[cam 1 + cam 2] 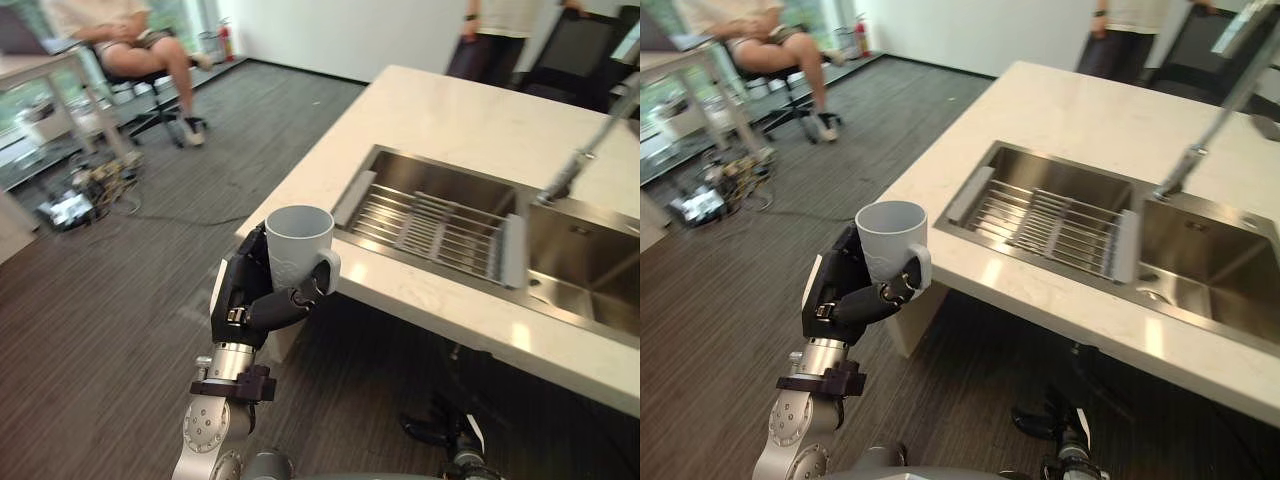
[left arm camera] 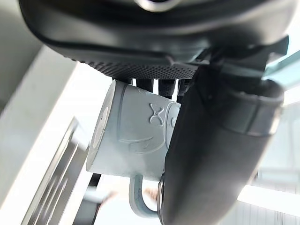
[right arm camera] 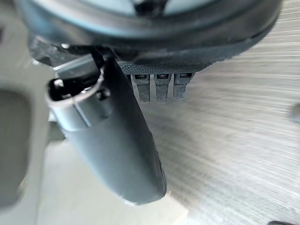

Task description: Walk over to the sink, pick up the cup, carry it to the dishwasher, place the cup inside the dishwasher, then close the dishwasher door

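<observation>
Watched from above. Left hand was clamped round white cup, fingers and thumb wrapped on its body, handle poking out by thumb. Cup sat upright, mouth up, held in air just off corner of pale surface, around 8 o'clock from sink. Wire rack lay in near basin, faucet at 2 o'clock of it. Right hand hung over striped floor, fingers relaxed, holding nothing. Seated person at 11 o'clock, another standing at 1.
</observation>
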Controlling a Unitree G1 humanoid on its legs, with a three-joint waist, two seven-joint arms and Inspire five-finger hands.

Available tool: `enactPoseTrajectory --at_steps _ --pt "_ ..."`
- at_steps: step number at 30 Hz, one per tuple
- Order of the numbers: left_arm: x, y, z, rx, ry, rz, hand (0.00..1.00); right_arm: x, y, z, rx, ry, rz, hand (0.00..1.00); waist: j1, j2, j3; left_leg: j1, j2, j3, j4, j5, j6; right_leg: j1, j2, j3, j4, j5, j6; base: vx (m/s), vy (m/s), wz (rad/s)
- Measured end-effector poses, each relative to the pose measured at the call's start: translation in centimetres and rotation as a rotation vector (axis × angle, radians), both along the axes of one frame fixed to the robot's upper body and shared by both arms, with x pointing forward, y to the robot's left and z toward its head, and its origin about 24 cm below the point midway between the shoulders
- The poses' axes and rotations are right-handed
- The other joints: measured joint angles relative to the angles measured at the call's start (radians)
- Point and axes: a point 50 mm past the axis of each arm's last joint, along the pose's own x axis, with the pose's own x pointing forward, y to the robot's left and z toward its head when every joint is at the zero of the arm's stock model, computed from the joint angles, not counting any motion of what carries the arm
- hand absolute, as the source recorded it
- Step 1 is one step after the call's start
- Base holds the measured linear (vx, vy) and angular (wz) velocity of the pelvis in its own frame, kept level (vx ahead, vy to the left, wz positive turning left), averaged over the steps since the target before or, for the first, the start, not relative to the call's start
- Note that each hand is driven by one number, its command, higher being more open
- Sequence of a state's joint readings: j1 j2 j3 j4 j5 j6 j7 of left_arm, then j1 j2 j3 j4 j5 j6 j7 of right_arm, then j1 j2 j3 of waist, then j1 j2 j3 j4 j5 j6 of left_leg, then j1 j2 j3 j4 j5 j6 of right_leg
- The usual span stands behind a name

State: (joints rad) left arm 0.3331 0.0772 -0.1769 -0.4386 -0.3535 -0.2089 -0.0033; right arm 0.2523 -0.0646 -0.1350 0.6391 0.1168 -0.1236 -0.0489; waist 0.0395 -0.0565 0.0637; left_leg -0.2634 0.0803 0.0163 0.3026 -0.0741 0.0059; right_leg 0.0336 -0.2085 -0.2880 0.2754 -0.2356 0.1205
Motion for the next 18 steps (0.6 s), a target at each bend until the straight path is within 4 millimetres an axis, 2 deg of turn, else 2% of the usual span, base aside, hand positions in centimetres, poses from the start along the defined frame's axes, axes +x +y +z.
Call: enactPoseTrajectory --at_steps 1,2,3,4,6,7,8,9,10,11,12,13,14,16,17,18 --pt "0.0 0.4 -0.1 -0.004 0.004 0.026 0.30 0.9 -0.1 0.4 -0.011 -0.028 0.004 0.90 -0.002 0.000 0.013 -0.026 0.082 0.202 0.080 -0.032 0.033 0.024 -0.002 -0.047 -0.012 0.000 0.001 -0.04 -0.041 1.32" --pt "0.1 0.5 0.0 -0.010 0.004 0.037 0.30 1.3 -0.3 0.6 -0.022 -0.040 0.006 0.90 -0.005 0.016 0.018 -0.030 0.122 0.294 0.133 -0.046 0.043 0.041 0.003 -0.077 -0.016 0.000 0.001 0.00 0.010 1.29" --pt "0.1 0.4 -0.1 -0.019 0.005 0.038 0.30 1.7 -1.1 0.9 -0.053 -0.048 0.009 0.90 -0.005 0.045 0.014 -0.022 0.169 0.417 0.169 -0.076 0.038 0.060 0.012 -0.114 -0.016 -0.002 0.003 0.00 0.117 1.12" --pt "0.0 0.5 0.0 -0.020 -0.004 0.043 0.30 2.4 -1.4 1.1 -0.068 -0.057 0.007 0.90 -0.001 0.042 0.015 -0.023 0.152 0.427 0.153 -0.073 0.026 0.065 -0.001 -0.114 -0.018 -0.006 0.001 0.00 0.139 0.99" --pt "0.0 0.9 0.1 -0.020 -0.013 0.059 0.30 3.5 -1.3 1.5 -0.073 -0.083 0.011 0.90 -0.005 0.041 0.017 -0.037 0.105 0.418 0.135 -0.074 0.020 0.065 -0.020 -0.109 -0.032 -0.026 -0.024 0.01 0.177 0.67" --pt "0.1 1.2 0.0 -0.014 -0.006 0.074 0.30 4.3 -1.2 1.5 -0.069 -0.091 0.016 0.90 -0.010 0.032 0.022 -0.048 0.070 0.410 0.134 -0.079 0.028 0.067 -0.044 -0.125 -0.035 -0.039 -0.029 0.04 0.261 0.77" --pt "0.1 1.5 -0.3 -0.004 0.006 0.084 0.30 4.6 -0.9 1.4 -0.059 -0.085 0.019 0.90 -0.010 0.012 0.033 -0.051 0.045 0.407 0.170 -0.101 0.051 0.083 -0.076 -0.147 -0.030 -0.054 -0.034 0.06 0.228 0.65" --pt "0.1 1.5 -0.4 -0.007 0.013 0.086 0.30 4.6 -0.9 1.3 -0.057 -0.078 0.019 0.90 -0.010 0.018 0.032 -0.049 0.040 0.401 0.192 -0.122 0.059 0.094 -0.086 -0.157 -0.012 -0.062 -0.044 0.13 0.204 0.66" --pt "0.2 1.6 -0.8 -0.022 0.028 0.095 0.30 4.6 -0.7 1.1 -0.051 -0.069 0.021 0.90 -0.017 0.024 0.037 -0.042 0.021 0.372 0.215 -0.159 0.068 0.086 -0.116 -0.144 0.117 -0.048 -0.047 0.15 0.158 0.63" --pt "0.2 1.7 -0.9 -0.017 0.036 0.097 0.30 4.5 -0.6 1.1 -0.047 -0.064 0.023 0.90 -0.029 0.023 0.037 -0.038 0.002 0.347 0.221 -0.170 0.079 0.058 -0.139 -0.127 0.212 -0.029 -0.066 0.22 0.227 1.03" --pt "0.2 1.6 -1.0 -0.013 0.041 0.092 0.30 4.2 -0.4 0.7 -0.038 -0.047 0.023 0.90 -0.041 0.023 0.040 -0.025 -0.024 0.305 0.219 -0.182 0.092 -0.019 -0.155 -0.040 0.398 0.053 -0.131 0.25 0.254 1.17" --pt "0.3 1.5 -0.9 -0.007 0.038 0.082 0.30 4.0 -0.2 0.5 -0.029 -0.035 0.023 0.90 -0.048 0.027 0.045 -0.012 -0.034 0.262 0.217 -0.192 0.098 -0.088 -0.116 0.075 0.520 0.041 -0.106 0.26 0.231 1.15" --pt "0.3 1.6 -1.0 -0.002 0.039 0.083 0.30 4.0 -0.1 0.5 -0.026 -0.034 0.024 0.90 -0.052 0.028 0.046 -0.003 -0.043 0.238 0.211 -0.192 0.096 -0.113 -0.086 0.119 0.549 0.017 -0.091 0.35 0.212 1.06" --pt "0.3 1.7 -1.1 0.003 0.047 0.083 0.30 3.6 0.3 0.6 -0.016 -0.047 0.021 0.90 -0.048 0.026 0.047 0.083 -0.089 0.174 0.153 -0.184 0.104 -0.193 0.010 0.256 0.527 -0.054 -0.058 0.35 0.154 0.95" --pt "0.3 1.7 -1.1 0.002 0.046 0.082 0.30 3.6 0.4 0.8 -0.014 -0.055 0.019 0.90 -0.047 0.025 0.047 0.093 -0.095 0.167 0.146 -0.184 0.104 -0.201 0.020 0.270 0.518 -0.059 -0.054 0.25 0.060 0.83" --pt "0.4 1.6 -1.0 -0.002 0.041 0.077 0.30 3.5 0.7 1.2 -0.007 -0.083 0.017 0.90 -0.047 0.026 0.047 0.132 -0.113 0.136 0.121 -0.184 0.104 -0.227 0.064 0.330 0.472 -0.069 -0.043 0.31 0.016 0.92"
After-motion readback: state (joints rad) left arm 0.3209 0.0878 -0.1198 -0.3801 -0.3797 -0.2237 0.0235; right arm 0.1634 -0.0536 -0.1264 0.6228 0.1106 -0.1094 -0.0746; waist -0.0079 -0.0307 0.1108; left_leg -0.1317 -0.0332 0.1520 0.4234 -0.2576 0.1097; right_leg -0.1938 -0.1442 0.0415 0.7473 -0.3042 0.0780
